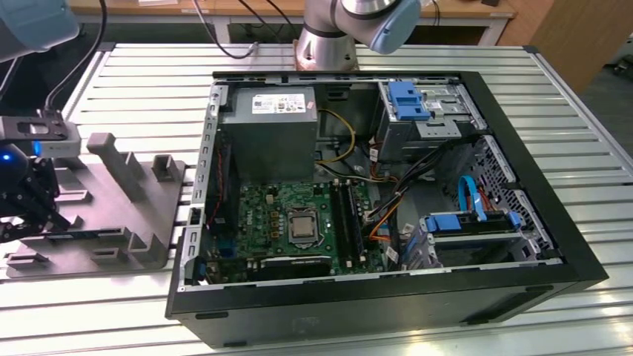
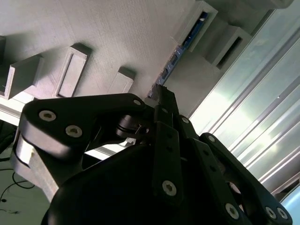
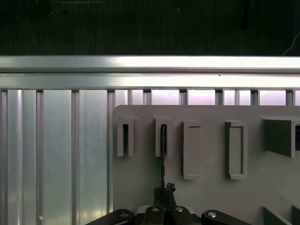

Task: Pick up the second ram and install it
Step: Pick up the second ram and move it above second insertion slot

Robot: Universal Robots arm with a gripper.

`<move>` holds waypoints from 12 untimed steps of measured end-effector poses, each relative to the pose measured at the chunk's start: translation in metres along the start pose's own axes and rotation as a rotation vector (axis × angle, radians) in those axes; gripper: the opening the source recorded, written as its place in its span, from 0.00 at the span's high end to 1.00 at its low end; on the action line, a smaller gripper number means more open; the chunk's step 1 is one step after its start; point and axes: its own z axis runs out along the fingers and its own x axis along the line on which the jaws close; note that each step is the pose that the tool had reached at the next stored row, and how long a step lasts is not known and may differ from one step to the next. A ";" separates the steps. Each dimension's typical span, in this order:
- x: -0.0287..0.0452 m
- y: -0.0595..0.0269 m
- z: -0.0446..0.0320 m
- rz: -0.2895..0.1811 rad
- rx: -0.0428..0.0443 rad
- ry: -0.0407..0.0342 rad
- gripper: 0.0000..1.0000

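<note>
The second ram [image 2: 174, 61] is a thin blue-green stick standing on edge in a slot of the grey plastic block [image 2: 93, 28]. In the first wrist view the second ram [image 3: 163, 154] shows edge-on as a dark line running from an upright tab toward my gripper [image 3: 164, 193]. My black gripper [image 2: 161, 91] is shut on the near end of the stick, which still sits in the block. In the exterior view the gripper [image 1: 41, 213] hangs low over the grey block [image 1: 118, 193] at the far left of that view.
An open computer case [image 1: 554, 245] lies to the exterior view's right of the block, holding the green motherboard [image 1: 262, 211], dark memory slots [image 1: 346, 215], a grey power supply [image 1: 267, 126] and cables. The arm's base [image 1: 327, 44] stands behind the case. All rest on a ribbed aluminium table [image 1: 148, 67].
</note>
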 end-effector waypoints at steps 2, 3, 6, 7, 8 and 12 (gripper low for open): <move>0.0001 0.0000 0.0008 0.000 -0.0002 0.0002 0.90; 0.0001 0.0000 0.0009 0.000 -0.0003 0.0003 0.90; 0.0001 0.0000 0.0011 0.000 -0.0002 0.0002 0.90; 0.0001 0.0000 0.0012 0.000 -0.0002 0.0002 0.90; 0.0001 0.0000 0.0012 0.000 -0.0002 0.0002 0.90; 0.0001 0.0000 0.0015 0.000 -0.0002 0.0001 0.83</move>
